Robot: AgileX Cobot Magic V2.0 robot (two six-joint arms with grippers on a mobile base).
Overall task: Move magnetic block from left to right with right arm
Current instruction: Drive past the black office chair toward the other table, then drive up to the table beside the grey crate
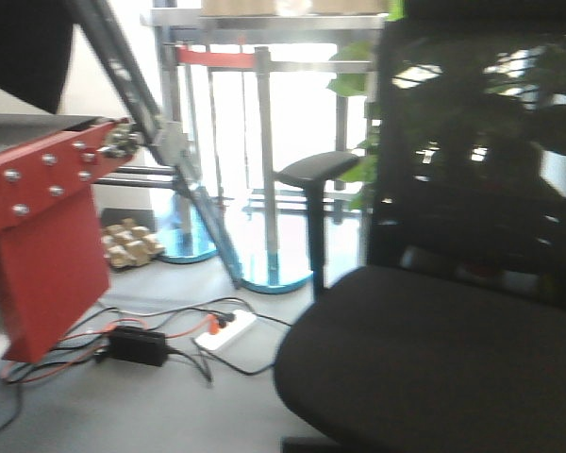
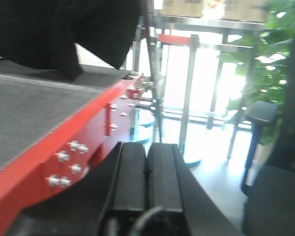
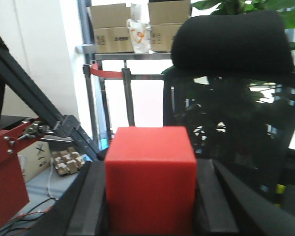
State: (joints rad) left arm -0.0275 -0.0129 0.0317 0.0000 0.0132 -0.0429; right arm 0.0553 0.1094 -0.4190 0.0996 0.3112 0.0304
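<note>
In the right wrist view the magnetic block, a plain bright-red cube, sits clamped between the two dark fingers of my right gripper, which is shut on it and held up in the air facing a black office chair. In the left wrist view my left gripper is shut, its two black pads pressed together with nothing between them, beside the red edge of a bench. Neither gripper nor the block shows in the front view.
A red bench frame with bolts carries a dark mat. A black office chair fills the right. Metal posts, a power strip and cables and wooden blocks lie on the floor.
</note>
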